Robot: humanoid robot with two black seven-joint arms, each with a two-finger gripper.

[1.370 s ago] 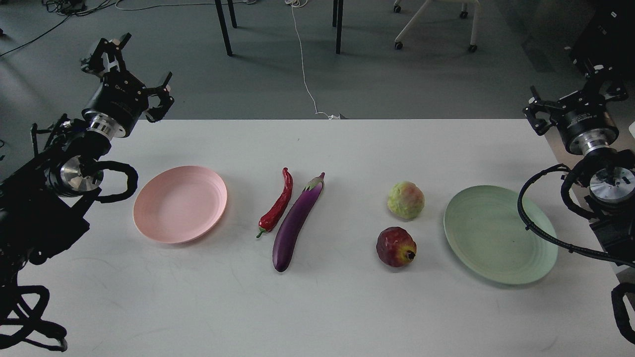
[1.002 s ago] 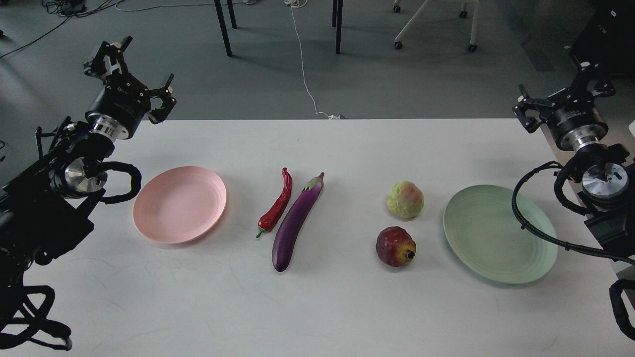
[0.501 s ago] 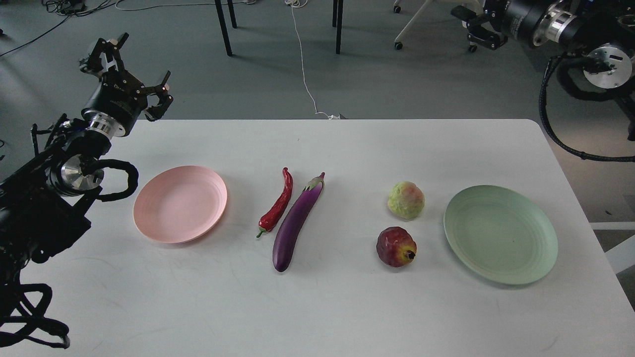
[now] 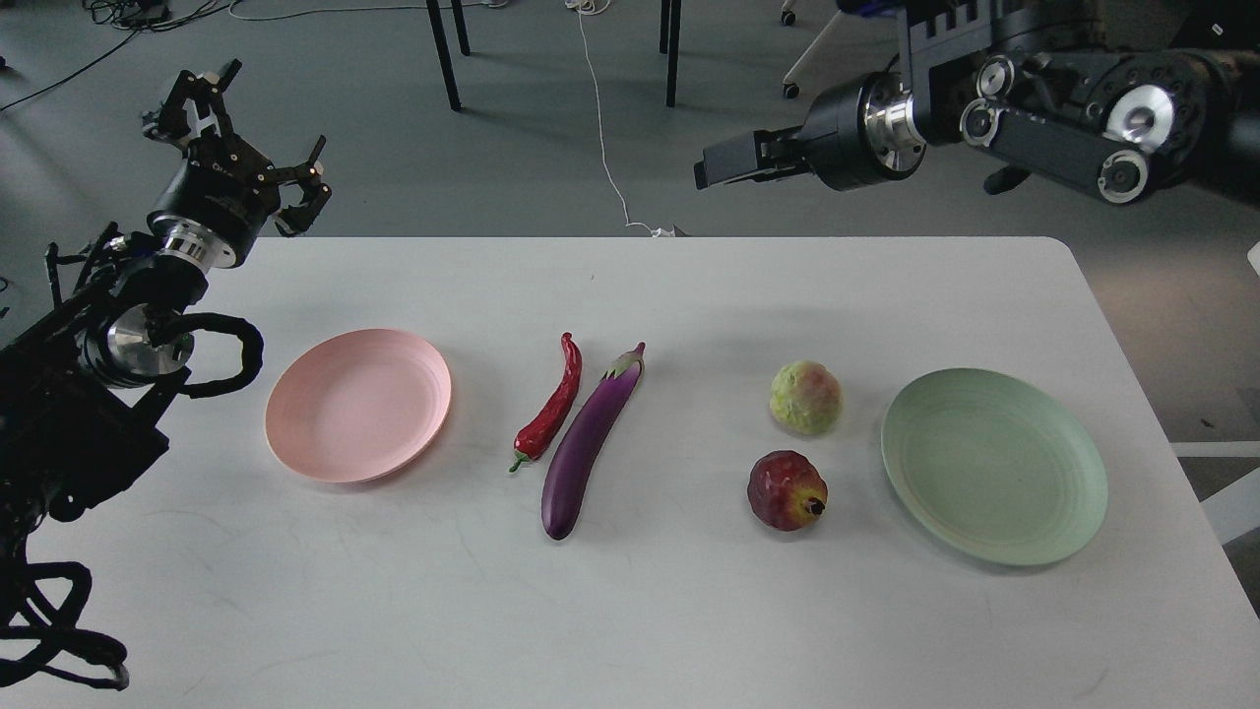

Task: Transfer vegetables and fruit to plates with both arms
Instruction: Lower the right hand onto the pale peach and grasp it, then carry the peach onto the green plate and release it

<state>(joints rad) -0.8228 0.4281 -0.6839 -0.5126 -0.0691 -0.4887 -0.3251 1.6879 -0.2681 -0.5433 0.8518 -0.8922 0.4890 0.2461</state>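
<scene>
- White table (image 4: pixel 650 611) fills the view, grey floor with chair legs and cables behind it.
- Pink plate (image 4: pixel 358 405) sits on the left, bare; green plate (image 4: pixel 994 466) on the right, also bare.
- Between them, the red chili pepper (image 4: pixel 549 406) lies just beside the purple eggplant (image 4: pixel 589 440), both angled up to the right.
- Further right, the yellow-green fruit (image 4: pixel 806 397) sits behind the dark red ball (image 4: pixel 787 490), near the green plate.
- Left gripper (image 4: pixel 236 138) hovers off the table's far left corner, fingers spread, holding nothing.
- Right gripper (image 4: pixel 733 162) hangs high beyond the far edge, pointing left; seen side-on and dark, so I cannot tell its state.
</scene>
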